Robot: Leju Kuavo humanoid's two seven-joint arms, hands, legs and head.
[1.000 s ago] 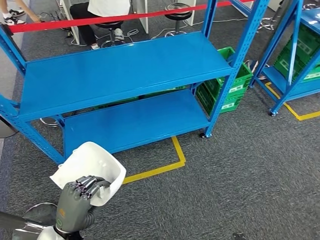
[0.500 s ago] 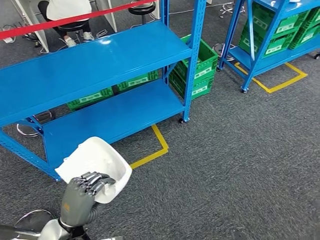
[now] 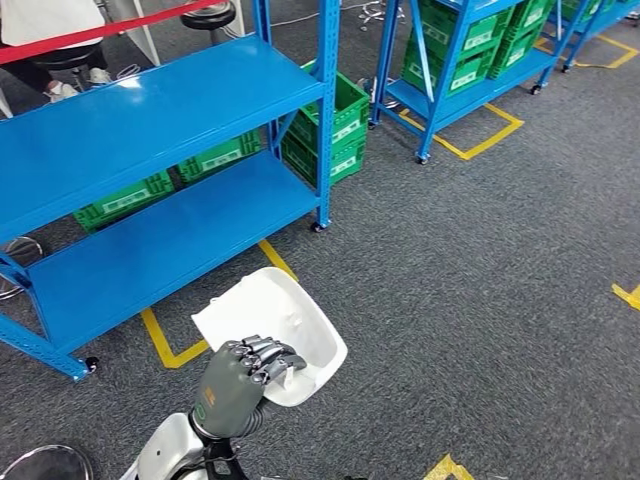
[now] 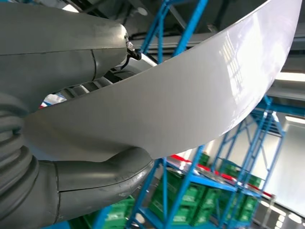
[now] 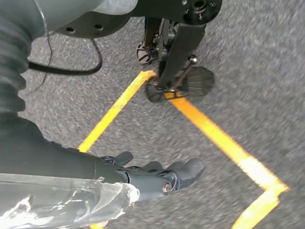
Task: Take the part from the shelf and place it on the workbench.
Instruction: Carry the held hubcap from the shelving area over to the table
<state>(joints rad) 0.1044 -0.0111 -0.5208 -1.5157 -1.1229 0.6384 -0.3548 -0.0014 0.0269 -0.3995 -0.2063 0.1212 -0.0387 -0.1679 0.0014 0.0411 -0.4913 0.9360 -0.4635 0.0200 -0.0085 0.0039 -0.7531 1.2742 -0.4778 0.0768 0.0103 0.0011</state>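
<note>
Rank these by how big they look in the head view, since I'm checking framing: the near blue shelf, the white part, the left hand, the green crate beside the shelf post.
1. Blue shelf.
2. White part.
3. Green crate and left hand look alike; the hand's nearness makes it unsure.

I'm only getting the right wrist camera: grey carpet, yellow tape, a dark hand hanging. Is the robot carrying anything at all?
Observer: Yes. The left hand grips a white curved part by its near edge.
Operator: Is it over a table?
Observer: No, it is held above grey carpet, beside a blue shelf whose boards are bare.
Operator: And the right hand I'm watching, is it holding something?
Observer: The right hand holds nothing; its fingers lie stretched out over the floor.
Operator: Anything else nearby?
Observer: Green crates sit on the floor behind the shelf's post.
</note>
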